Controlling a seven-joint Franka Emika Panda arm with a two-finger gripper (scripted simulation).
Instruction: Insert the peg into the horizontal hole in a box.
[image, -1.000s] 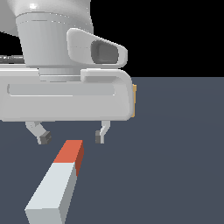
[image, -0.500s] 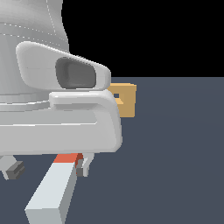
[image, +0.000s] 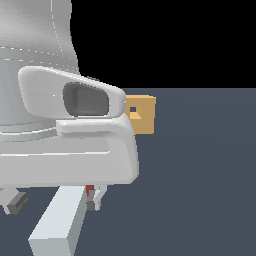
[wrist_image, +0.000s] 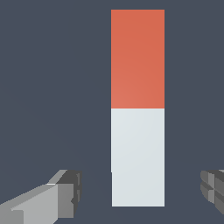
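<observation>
The tool (wrist_image: 140, 192) stands wide apart, its two fingers (wrist_image: 52, 199) flanking the pale end of the peg (wrist_image: 138, 109) with clear gaps on both sides; nothing is held or touched as far as the wrist view shows. In the exterior view the fingertips hang low beside the peg, one at each side.

There is one peg, one box (image: 142, 114) and one hole (image: 133, 110). The peg lies flat on the dark surface (image: 200, 175), half red-orange and half grey-white. The box sits farther back on the surface, well apart from the peg, its left side hidden by the arm's body; the small dark hole shows in its facing side.

The surface around the peg is open, and wide bare room lies toward the exterior view's right.
</observation>
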